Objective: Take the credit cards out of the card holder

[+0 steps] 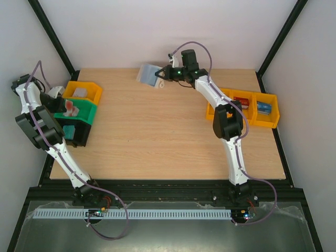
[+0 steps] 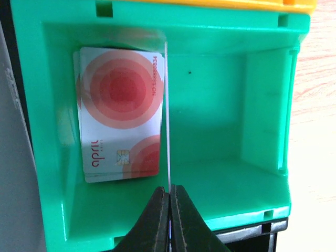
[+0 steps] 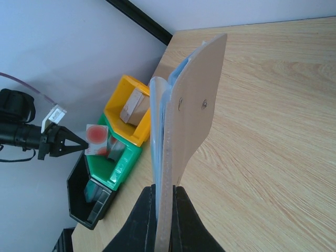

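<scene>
We see a pale wooden tabletop [image 1: 157,136] with two arms bolted at its near edge. At its left edge a green bin [image 2: 262,105] sits between a yellow bin [image 1: 97,92] and a black bin [image 1: 79,137]. Near the far edge the right pincer [image 3: 164,197] is clenched on the beige card holder [image 3: 194,121], held up on edge. The left pincer [image 2: 169,197] is clenched on a red credit card [image 3: 97,134] over the green bin, where another red-circled card [image 2: 119,118] lies flat. We judge the step is dropping this card: lower it clear of the bin walls, then release so it lands flat. From the left wrist the held card shows only as a thin white line. We cannot tell whether cards remain inside the holder, nor how many lie stacked in the bin.
</scene>
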{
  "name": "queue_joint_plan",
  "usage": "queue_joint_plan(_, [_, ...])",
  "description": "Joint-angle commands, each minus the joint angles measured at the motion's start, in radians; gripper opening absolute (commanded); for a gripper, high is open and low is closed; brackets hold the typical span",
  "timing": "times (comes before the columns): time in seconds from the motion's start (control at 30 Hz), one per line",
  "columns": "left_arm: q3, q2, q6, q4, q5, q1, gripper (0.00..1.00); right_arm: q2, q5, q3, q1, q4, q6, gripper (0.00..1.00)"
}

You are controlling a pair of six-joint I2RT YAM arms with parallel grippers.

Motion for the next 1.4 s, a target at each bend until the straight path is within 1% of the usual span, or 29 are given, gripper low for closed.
queue_joint_plan(0.0, [0.014,0.025,0.033,-0.083,-0.006,0.022,0.02,0.022,-0.029,0.054,-0.005,0.047,0.031,0.02])
queue_joint_plan(0.1, [-0.001,0.018,0.038,-0.065,-0.018,0.026,0.02,0.024,-0.031,0.055,-0.006,0.051,0.032,0.02])
queue_joint_plan(0.2, [0.02,0.042,0.028,-0.057,-0.034,0.022,0.02,0.031,-0.035,0.059,-0.006,0.053,0.035,0.02])
queue_joint_plan(0.4, [0.082,0.095,0.016,-0.01,-0.177,-0.004,0.02,0.025,-0.041,0.059,-0.006,0.046,0.032,0.02])
queue_joint_plan(0.5, [0.121,0.12,0.011,-0.013,-0.19,-0.004,0.02,0.025,-0.041,0.059,-0.006,0.038,0.034,0.02])
queue_joint_plan(0.73, [0.123,0.134,-0.002,0.024,-0.227,-0.01,0.02,0.016,-0.045,0.059,-0.006,0.033,0.031,0.02])
queue_joint_plan(0.8, [0.123,0.134,-0.011,0.033,-0.236,-0.015,0.07,0.017,-0.05,0.059,-0.005,0.033,0.033,0.02])
queue_joint_plan(0.87, [0.123,0.131,-0.02,0.05,-0.247,-0.018,0.18,0.019,-0.053,0.059,-0.006,0.035,0.039,0.02])
queue_joint_plan(0.93, [0.128,0.126,-0.029,0.067,-0.257,-0.021,0.23,0.017,-0.052,0.059,-0.006,0.041,0.042,0.02])
queue_joint_plan(1.0, [0.131,0.114,-0.038,0.095,-0.262,-0.021,0.25,0.014,-0.054,0.059,-0.006,0.048,0.044,0.02])
queue_joint_plan(1.1, [0.129,0.09,-0.049,0.152,-0.278,-0.021,0.25,0.016,-0.064,0.058,-0.006,0.055,0.052,0.02])
queue_joint_plan(1.17, [0.13,0.069,-0.052,0.184,-0.239,-0.023,0.24,0.018,-0.068,0.058,-0.006,0.055,0.055,0.02])
queue_joint_plan(1.23, [0.126,0.037,-0.029,0.187,-0.143,-0.027,0.24,0.017,-0.068,0.058,-0.005,0.054,0.054,0.02])
queue_joint_plan(1.3, [0.109,0.004,0.016,0.174,-0.057,-0.043,0.24,0.016,-0.069,0.058,-0.005,0.052,0.052,0.02])
queue_joint_plan(1.37, [0.069,-0.028,0.073,0.157,-0.012,-0.083,0.22,0.015,-0.072,0.057,-0.006,0.048,0.05,0.02])
